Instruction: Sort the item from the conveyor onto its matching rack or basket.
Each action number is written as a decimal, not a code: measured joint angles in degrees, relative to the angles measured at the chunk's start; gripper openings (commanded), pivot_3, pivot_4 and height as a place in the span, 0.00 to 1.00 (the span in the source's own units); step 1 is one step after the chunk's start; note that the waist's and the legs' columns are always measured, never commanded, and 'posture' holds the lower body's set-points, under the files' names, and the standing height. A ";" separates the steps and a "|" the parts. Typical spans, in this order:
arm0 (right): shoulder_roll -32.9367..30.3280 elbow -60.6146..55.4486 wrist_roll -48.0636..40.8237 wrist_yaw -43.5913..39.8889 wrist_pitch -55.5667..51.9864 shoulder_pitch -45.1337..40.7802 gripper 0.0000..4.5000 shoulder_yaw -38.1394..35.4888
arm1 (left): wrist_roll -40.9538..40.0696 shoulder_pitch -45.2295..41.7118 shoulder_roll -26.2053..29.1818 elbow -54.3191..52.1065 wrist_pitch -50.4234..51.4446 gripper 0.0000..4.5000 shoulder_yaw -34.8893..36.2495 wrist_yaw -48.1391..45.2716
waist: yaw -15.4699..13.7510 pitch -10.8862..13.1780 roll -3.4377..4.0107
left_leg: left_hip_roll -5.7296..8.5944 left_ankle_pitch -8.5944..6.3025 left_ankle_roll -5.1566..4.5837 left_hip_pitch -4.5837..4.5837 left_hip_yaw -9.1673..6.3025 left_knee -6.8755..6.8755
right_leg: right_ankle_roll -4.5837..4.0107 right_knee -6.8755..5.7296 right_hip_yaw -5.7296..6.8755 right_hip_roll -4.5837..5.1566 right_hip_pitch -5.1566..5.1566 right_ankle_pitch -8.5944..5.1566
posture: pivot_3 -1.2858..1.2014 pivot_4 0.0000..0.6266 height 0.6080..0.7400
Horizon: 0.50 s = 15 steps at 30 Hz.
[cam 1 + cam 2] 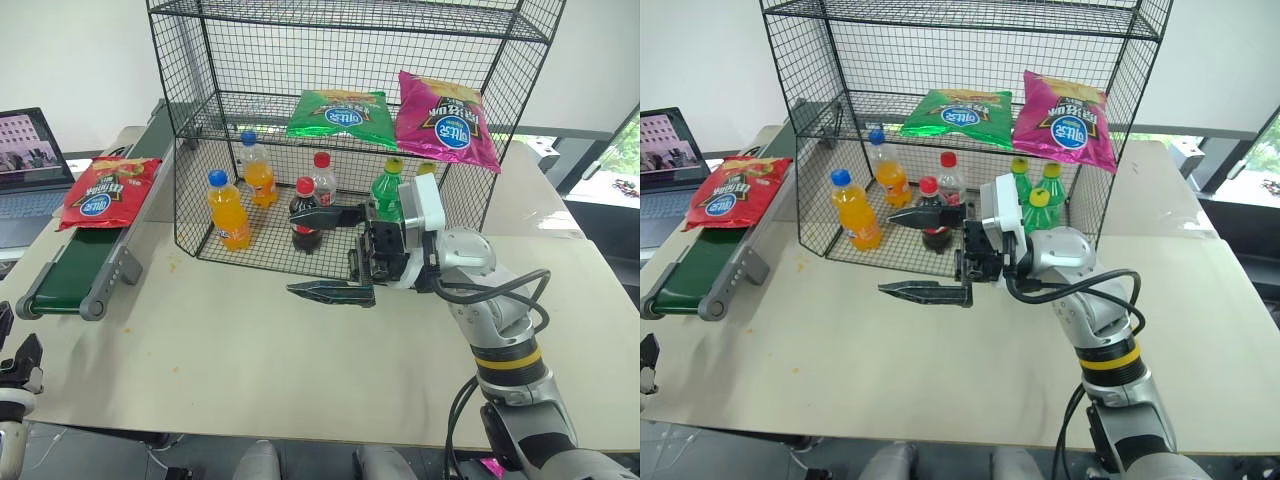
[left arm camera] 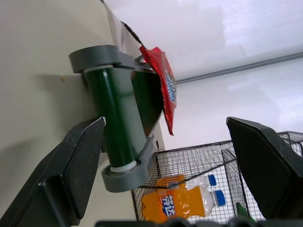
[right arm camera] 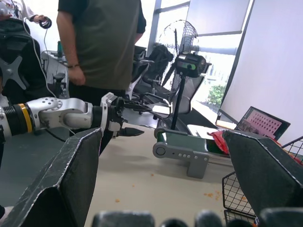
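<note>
Red chip bag (image 1: 108, 189) lies on conveyor (image 1: 75, 267), well apart from right hand (image 1: 325, 253).

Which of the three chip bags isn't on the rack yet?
The red chip bag: it lies on the conveyor, left of the rack. The green bag and pink bag already lie side by side on its middle shelf.

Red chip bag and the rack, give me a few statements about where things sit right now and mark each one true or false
1. The red chip bag lies on the conveyor. True.
2. The green chip bag sits on the table. False: it lies on a shelf of the rack, beside the pink chip bag.
3. The right gripper is open and holds nothing. True.
4. The orange bottles stand on the conveyor. False: they stand on the rack's bottom tier.
5. The left gripper grips the red chip bag. False: it is open and empty.
</note>
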State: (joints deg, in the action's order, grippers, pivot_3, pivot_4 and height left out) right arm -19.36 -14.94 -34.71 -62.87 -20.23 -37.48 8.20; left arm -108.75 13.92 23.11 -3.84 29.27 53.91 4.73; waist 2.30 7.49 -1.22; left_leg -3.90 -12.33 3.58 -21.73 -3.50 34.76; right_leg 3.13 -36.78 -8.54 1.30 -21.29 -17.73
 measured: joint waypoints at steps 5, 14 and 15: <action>-0.01 -0.30 0.49 0.60 0.58 -0.01 1.00 0.00 | 0.70 -0.52 1.82 3.44 2.13 0.97 -0.05 -0.12 | 0.11 0.00 0.01 | 0.00 0.00 0.01 -0.02 0.00 -0.04 | 0.00 0.01 0.00 0.00 -0.04 0.00 | 0.52 0.24 1.00; -0.01 -0.26 0.77 0.69 0.85 -0.18 1.00 0.00 | 0.88 -0.81 3.95 4.87 4.77 0.97 0.05 -2.42 | 0.12 0.02 0.03 | 0.00 -0.01 0.02 -0.03 0.01 -0.05 | 0.00 0.02 -0.01 0.01 -0.06 0.00 | 0.52 0.24 1.00; -0.01 -0.26 0.78 0.74 0.85 -0.19 1.00 0.00 | 0.90 -0.73 4.03 4.87 4.95 0.97 0.06 -2.73 | 0.14 0.02 0.03 | 0.00 -0.01 0.02 -0.03 0.01 -0.07 | 0.00 0.03 -0.01 0.01 -0.07 0.00 | 0.52 0.24 1.00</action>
State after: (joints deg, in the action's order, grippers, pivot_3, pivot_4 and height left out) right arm -19.37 -15.21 -33.93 -62.13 -19.38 -37.67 8.20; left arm -107.84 13.18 27.13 1.02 34.23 53.97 2.00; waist 2.44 7.51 -1.19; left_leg -3.91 -12.34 3.60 -21.76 -3.49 34.70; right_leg 3.13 -36.75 -8.55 1.31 -21.36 -17.73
